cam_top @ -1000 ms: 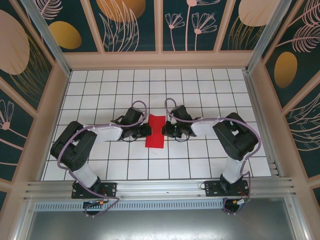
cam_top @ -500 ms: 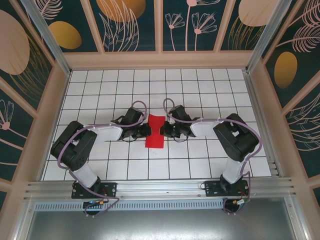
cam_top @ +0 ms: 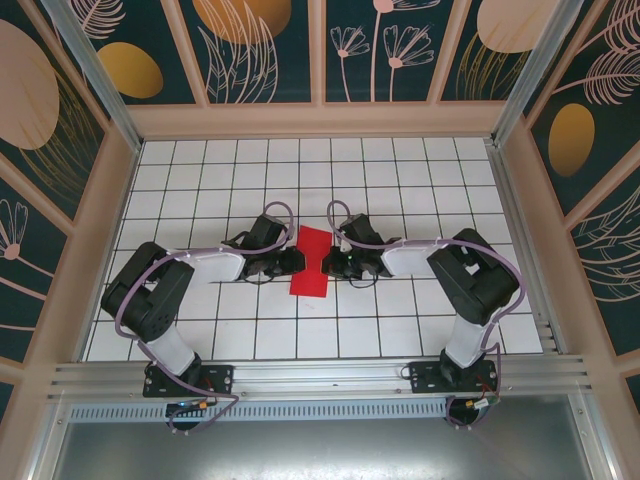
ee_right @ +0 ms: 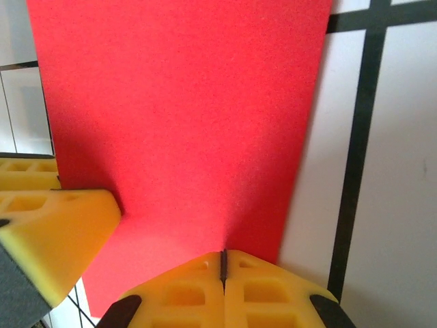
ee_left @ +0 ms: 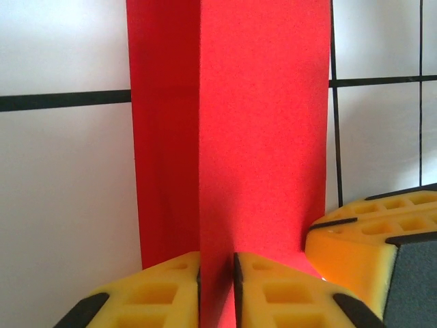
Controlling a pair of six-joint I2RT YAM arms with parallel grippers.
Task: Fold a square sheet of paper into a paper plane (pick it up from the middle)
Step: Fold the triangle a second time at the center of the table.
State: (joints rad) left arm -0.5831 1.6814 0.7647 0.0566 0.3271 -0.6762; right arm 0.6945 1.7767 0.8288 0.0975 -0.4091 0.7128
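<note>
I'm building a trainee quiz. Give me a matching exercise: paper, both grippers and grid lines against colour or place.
1 square sheet of paper
2 left gripper
3 right gripper
4 grid lines

A black
B at the sheet's right edge
C red
D at the sheet's left edge

Pairs: 1-C, 2-D, 3-B, 4-A

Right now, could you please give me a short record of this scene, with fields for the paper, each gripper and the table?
paper: square sheet of paper, bright red, seen from above as a narrow strip between the two grippers
left gripper: opening around the paper's left long edge, near its middle
right gripper: shut on the right long edge, opposite the left one
table: white, with a black grid
paper lifted or flat: cannot tell
</note>
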